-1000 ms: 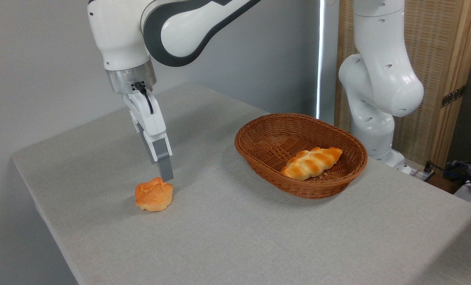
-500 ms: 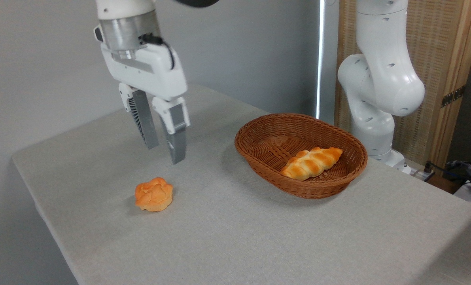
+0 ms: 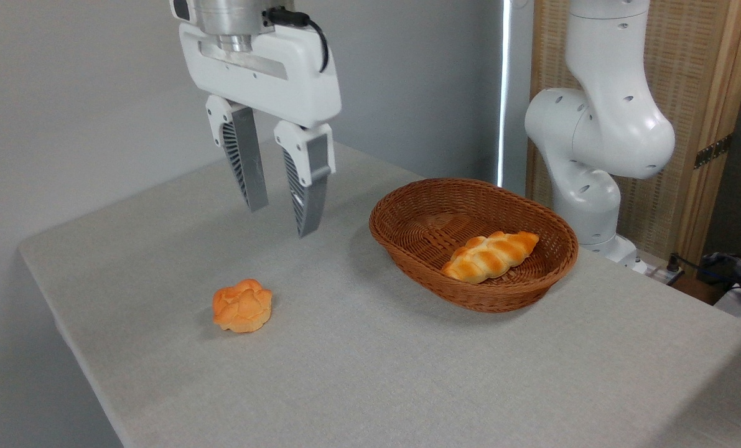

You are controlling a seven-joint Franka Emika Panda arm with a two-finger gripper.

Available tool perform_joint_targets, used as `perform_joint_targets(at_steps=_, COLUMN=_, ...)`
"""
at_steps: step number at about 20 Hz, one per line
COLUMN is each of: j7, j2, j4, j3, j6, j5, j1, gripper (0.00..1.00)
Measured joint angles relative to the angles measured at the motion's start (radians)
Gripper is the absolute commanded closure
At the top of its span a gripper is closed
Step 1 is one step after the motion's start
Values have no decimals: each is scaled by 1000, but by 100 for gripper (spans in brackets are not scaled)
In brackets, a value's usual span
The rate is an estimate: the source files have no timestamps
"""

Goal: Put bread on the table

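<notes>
The bread (image 3: 242, 305), a small round orange-golden bun with a lobed top, lies by itself on the light grey table (image 3: 370, 373) near its left side. My gripper (image 3: 281, 221) hangs open and empty well above the table, up and to the right of the bun, with its two grey fingers pointing down and a clear gap between them. Nothing touches the bun.
A brown oval wicker basket (image 3: 535, 283) stands at the right of the middle and holds a longer braided golden loaf (image 3: 489, 256). The arm's white base (image 3: 597, 168) rises behind the basket. A wooden screen stands at the back right.
The gripper has risen from just above the bun and moved a little to the right in view, turning so that both fingers show. The bun has stayed in place.
</notes>
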Motion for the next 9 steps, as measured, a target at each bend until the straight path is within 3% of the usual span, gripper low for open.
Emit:
perform_joint_targets(at_steps=2, j7=0, j2=2, j4=-6, j3=-29, j6=0, j5=0, j1=7, gripper=0)
perform_joint_targets(at_steps=9, j7=3, j2=5, j4=-12, j3=-31, j6=0, j5=0, j1=15, gripper=0)
